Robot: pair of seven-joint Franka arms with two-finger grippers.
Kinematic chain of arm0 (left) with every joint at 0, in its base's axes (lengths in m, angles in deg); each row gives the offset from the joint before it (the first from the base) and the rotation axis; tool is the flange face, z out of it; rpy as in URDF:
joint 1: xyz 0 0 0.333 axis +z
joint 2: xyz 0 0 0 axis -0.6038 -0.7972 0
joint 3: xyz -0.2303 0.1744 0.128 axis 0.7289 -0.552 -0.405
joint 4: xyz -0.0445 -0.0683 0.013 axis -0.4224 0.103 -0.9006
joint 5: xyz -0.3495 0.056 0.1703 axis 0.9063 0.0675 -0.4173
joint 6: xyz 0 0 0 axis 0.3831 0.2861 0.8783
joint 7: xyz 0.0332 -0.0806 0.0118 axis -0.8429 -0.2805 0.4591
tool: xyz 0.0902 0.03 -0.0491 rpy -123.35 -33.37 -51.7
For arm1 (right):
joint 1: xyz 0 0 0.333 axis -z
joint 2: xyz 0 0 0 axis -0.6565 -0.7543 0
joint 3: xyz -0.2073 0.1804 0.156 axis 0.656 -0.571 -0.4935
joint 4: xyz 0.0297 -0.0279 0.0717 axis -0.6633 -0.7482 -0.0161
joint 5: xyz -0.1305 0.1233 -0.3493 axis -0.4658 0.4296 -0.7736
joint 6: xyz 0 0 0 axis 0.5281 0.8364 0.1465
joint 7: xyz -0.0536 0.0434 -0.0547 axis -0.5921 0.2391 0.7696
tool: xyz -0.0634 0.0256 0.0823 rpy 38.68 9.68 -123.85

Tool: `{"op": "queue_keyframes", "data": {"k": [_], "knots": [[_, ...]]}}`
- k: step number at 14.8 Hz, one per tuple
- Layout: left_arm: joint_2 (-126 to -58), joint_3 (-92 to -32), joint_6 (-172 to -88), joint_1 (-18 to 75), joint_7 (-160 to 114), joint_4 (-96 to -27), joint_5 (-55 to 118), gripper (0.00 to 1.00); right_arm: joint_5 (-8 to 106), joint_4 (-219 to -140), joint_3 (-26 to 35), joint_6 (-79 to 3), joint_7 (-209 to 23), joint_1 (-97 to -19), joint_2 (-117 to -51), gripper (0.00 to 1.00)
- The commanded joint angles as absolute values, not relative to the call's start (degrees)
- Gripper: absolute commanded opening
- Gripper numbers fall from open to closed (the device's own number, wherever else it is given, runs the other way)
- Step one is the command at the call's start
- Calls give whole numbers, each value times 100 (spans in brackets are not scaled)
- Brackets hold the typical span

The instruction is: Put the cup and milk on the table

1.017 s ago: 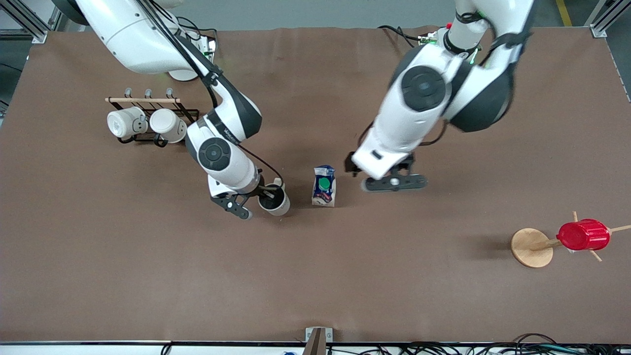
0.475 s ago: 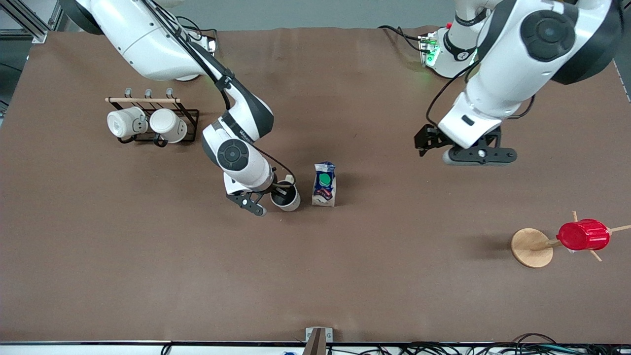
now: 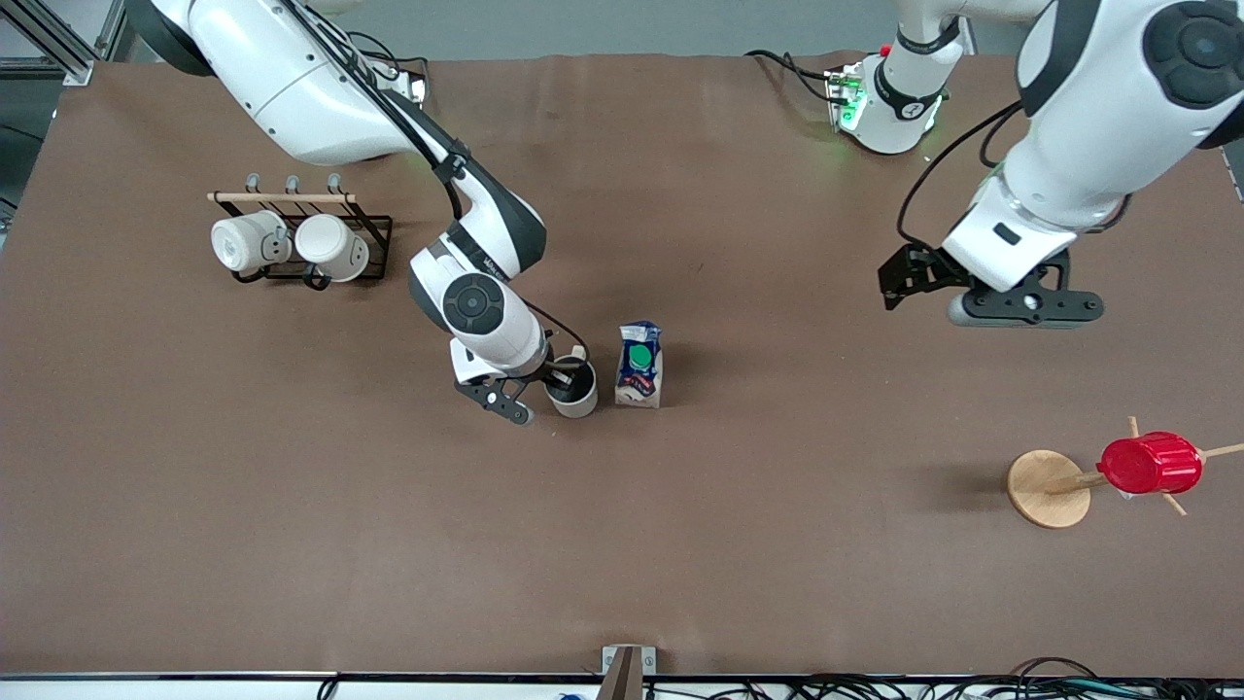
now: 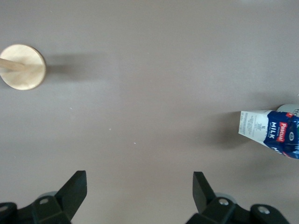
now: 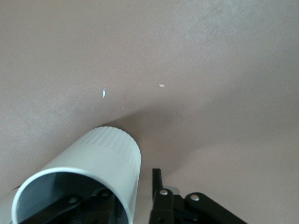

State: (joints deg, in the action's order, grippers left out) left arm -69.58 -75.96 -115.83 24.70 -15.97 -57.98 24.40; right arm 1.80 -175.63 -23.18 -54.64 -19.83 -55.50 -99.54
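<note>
The cup point(image 3: 573, 391) stands upright on the brown table point(image 3: 622, 544), close beside the milk point(image 3: 639, 365) on the side toward the right arm's end. My right gripper point(image 3: 552, 381) straddles the cup's wall. In the right wrist view one finger is inside the cup point(image 5: 93, 163) and the other stands outside it with a gap, so the right gripper point(image 5: 131, 186) is open. The blue-and-white milk point(image 4: 271, 133) stands upright, green cap up. My left gripper point(image 3: 1025, 306) hangs open over bare table toward the left arm's end; in its wrist view the left gripper point(image 4: 139, 186) holds nothing.
A black rack point(image 3: 374, 226) with two white mugs point(image 3: 292, 245) stands toward the right arm's end. A red ribbed cup point(image 3: 1150, 463) hangs on a wooden stand with a round base point(image 3: 1048, 488) point(image 4: 22, 66) toward the left arm's end.
The right arm brought the cup closer to the milk, and its fingers have parted from the cup's wall. The left arm swung away from the milk toward its own end.
</note>
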Motion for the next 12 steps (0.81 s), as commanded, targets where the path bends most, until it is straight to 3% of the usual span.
{"op": "queue_keyframes", "data": {"k": [1, 3, 8, 12], "knots": [[-6936, -7583, -11240, 2720, -1791, -5539, 2391, 100, 31, -17449, -2426, -5340, -1953, -5431, -9884, 78], [-6980, -7583, -11178, 2835, -1966, -5277, 2373, 100, 22, -17370, -2645, -4902, -1961, -5178, -9534, 100], [-7033, -7530, -10931, 2967, -1993, -4977, 2136, 100, 22, -17229, -2734, -3513, -2924, -4387, -7927, 100], [-6972, -7539, -10809, 2906, -2002, -5081, 2127, 100, 84, -17237, -1542, -2844, -5216, -4192, -6941, 100]]}}
